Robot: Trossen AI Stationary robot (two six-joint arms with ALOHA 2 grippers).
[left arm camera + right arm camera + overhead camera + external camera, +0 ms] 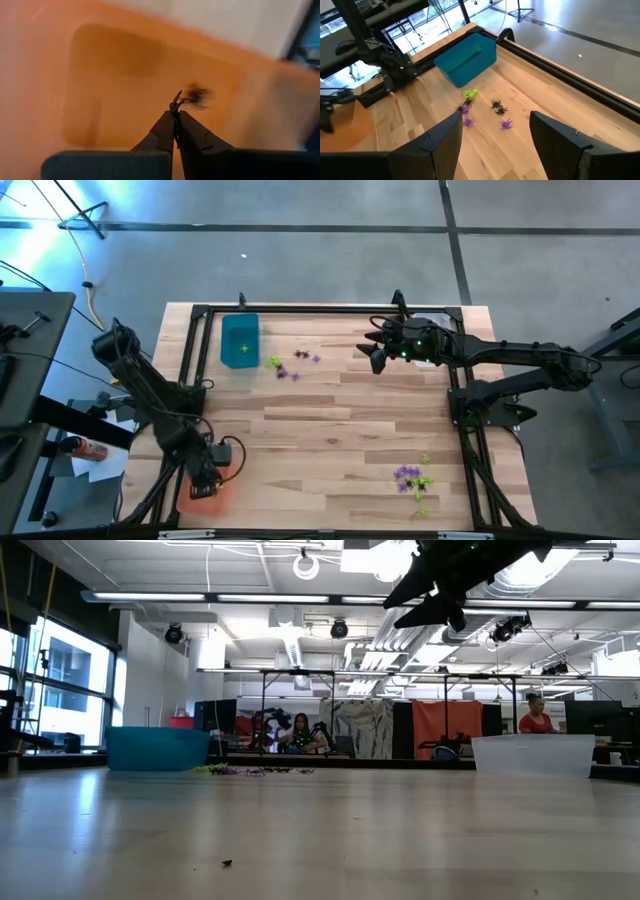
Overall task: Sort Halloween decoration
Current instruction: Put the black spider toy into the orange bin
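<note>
My left gripper (205,485) hangs over the orange tray (188,502) at the table's near left corner, shut on a tiny dark spiky trinket (175,106). A blurred dark spot (197,95) shows just beyond it over the tray floor (115,85). My right gripper (492,127) is open, raised above the far middle of the table (378,352). On the wood ahead of it lie lime green (470,93), dark (497,106) and purple (506,124) trinkets beside the teal tray (467,60). Another purple and green cluster (412,478) lies near the near right edge. My left gripper pinches the dark trinket between its two fingertips (169,120), coming from above and pointing down into the orange tray. The trinket's spiky legs (176,99) stick out past the tips, and it is lifted clear of the tray floor.
The teal tray (240,340) stands at the far left and a clear tray (535,755) at the far right under the right arm. A black frame (330,308) runs along the table's edges. Bare wood lies across the middle (330,430). People sit in the room beyond.
</note>
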